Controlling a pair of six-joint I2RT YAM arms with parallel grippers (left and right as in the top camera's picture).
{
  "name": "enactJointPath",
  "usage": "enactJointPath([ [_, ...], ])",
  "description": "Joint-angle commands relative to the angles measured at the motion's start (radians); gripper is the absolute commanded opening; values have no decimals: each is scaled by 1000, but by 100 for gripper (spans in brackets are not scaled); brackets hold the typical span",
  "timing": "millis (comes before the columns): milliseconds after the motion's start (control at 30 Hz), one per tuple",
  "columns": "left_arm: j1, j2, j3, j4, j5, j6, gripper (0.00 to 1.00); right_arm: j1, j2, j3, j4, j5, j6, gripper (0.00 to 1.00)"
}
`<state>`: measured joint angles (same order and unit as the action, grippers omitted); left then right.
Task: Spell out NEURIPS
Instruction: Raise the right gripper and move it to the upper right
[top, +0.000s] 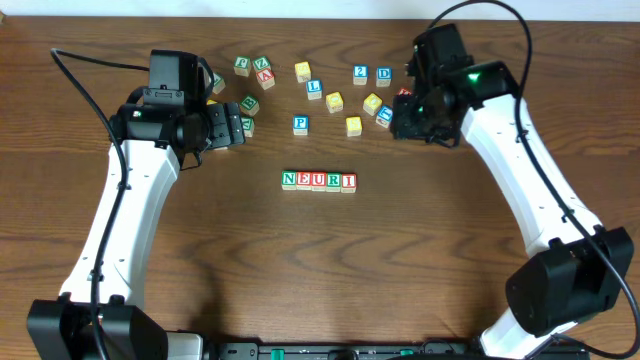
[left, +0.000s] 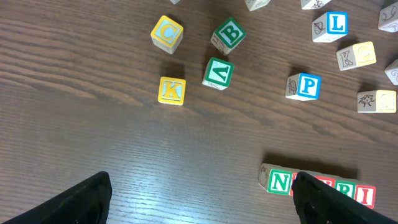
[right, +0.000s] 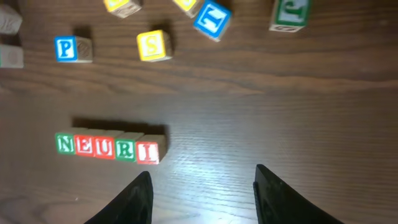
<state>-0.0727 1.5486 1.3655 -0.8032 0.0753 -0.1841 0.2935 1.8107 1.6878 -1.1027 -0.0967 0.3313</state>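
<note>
NEURI row (top: 319, 181) mid-frame overhead, right end free for P block (right: 65, 48), loose upper left in right wrist view, S block (right: 153, 45) beside. My right gripper (right: 202, 199) spread, empty, ready; left gripper (left: 202, 202) same.

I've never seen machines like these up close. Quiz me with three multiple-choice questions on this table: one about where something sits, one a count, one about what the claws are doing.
1. Where is the P block?
A. At the end of the row
B. Inside a claw
C. Loose, apart from the row

2. How many blocks make up the row?
A. Three
B. Five
C. Seven

3. What state are the left gripper and right gripper in?
A. Both open and empty
B. Both shut on blocks
C. One open, one shut on a block

Answers:
1 C: bare table lies between it and the row.
2 B: it reads N, E, U, R, I.
3 A: each wrist view shows fingers wide apart with nothing between them.
</note>
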Motion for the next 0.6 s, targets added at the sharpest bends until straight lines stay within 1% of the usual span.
enactJointPath([
  [0,4,8,13,2,-6,-5,91,-25,-23,19,-1,20,-15,48],
  [200,4,8,13,2,-6,-5,91,-25,-19,19,8,65,-15,49],
  [567,4,8,13,12,-6,-5,91,-26,-19,19,31,91,-19,51],
])
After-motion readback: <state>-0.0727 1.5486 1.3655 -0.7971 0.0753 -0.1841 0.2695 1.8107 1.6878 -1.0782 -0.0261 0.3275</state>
